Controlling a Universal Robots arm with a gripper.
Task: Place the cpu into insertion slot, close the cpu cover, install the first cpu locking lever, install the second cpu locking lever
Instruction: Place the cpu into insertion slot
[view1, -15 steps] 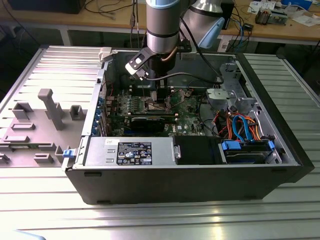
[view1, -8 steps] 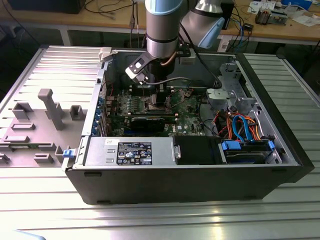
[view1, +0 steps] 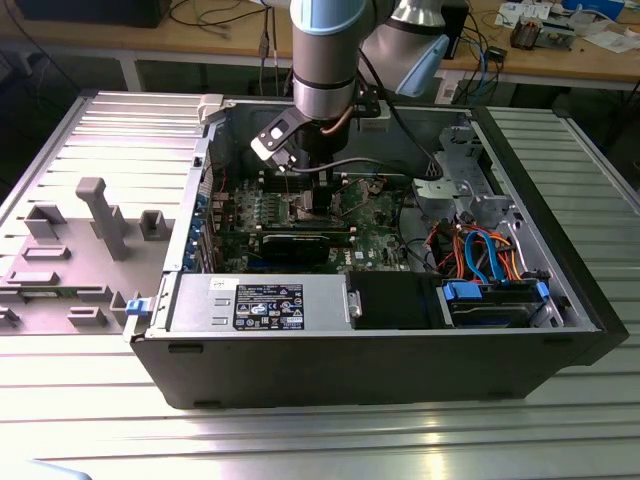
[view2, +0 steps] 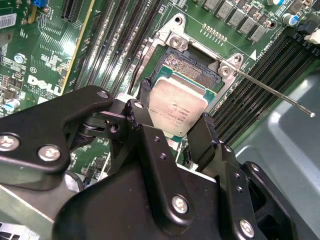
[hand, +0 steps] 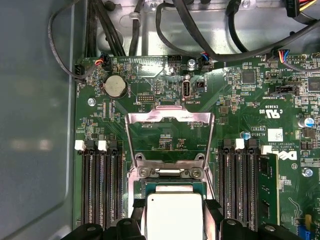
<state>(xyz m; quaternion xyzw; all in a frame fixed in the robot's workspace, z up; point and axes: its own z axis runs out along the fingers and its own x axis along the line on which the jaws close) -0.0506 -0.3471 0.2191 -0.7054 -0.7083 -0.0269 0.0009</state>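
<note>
One cpu (view2: 177, 107), one insertion slot (view2: 192, 67), one cpu cover (hand: 170, 118) and two thin levers (view2: 275, 95) are in sight. Two black fingers (view2: 145, 94) of the gripper (view2: 176, 114) pinch the cpu by opposite edges, holding it flat over the slot (part of the pin field lies bare; I cannot tell if they touch). The cover is tipped open, off the slot. In the exterior view the single arm (view1: 322, 60) hangs straight down into the far middle of the open case (view1: 400, 370).

The arm (view1: 322, 60) reaches straight down, its fingers (view2: 202, 135) clamped on opposite edges of the cpu (view2: 177, 107).
</note>
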